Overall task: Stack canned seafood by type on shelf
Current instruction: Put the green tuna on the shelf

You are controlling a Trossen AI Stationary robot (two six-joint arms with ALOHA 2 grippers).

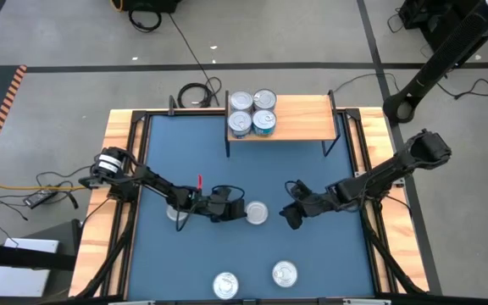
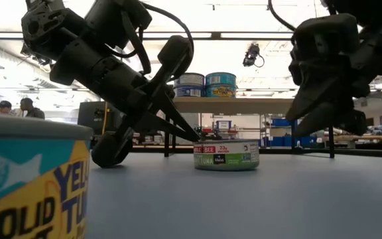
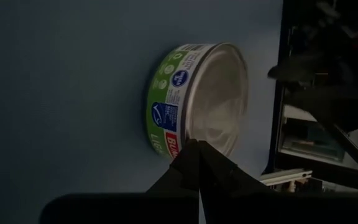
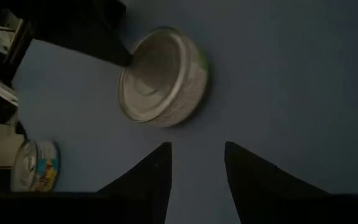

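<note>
1. Left gripper (image 1: 237, 208) lay low at mid-table, fingers pinched together on nothing, tips touching the near side of a green-label tuna can (image 1: 257, 213). Right gripper (image 1: 290, 213) stood just beside the same can on its other side, jaws part-open and empty.
2. Judged step: closed left fingers bracing the can for pickup by the right gripper. Done well, the brace should stay low on the can wall and still, so it stays flat rather than tipping; the right jaws looked too narrow for the lid and probably need widening first.
3. Shelf (image 1: 305, 119) sat at the table's far edge, four cans (image 1: 252, 113) grouped at its left end. Two more cans (image 1: 255, 280) lay near the front edge.
4. High view alone showed the layout and which arm was which.
5. Low view showed the shelf cans as teal-labelled, the centre can's label text, and a yellow-and-teal tuna can (image 2: 32, 179) close in front.
6. Left wrist view confirmed fingertip (image 3: 191, 163) contact with the can wall; right wrist view showed the gap between its jaws and another teal can (image 4: 36, 165) off aside.
</note>
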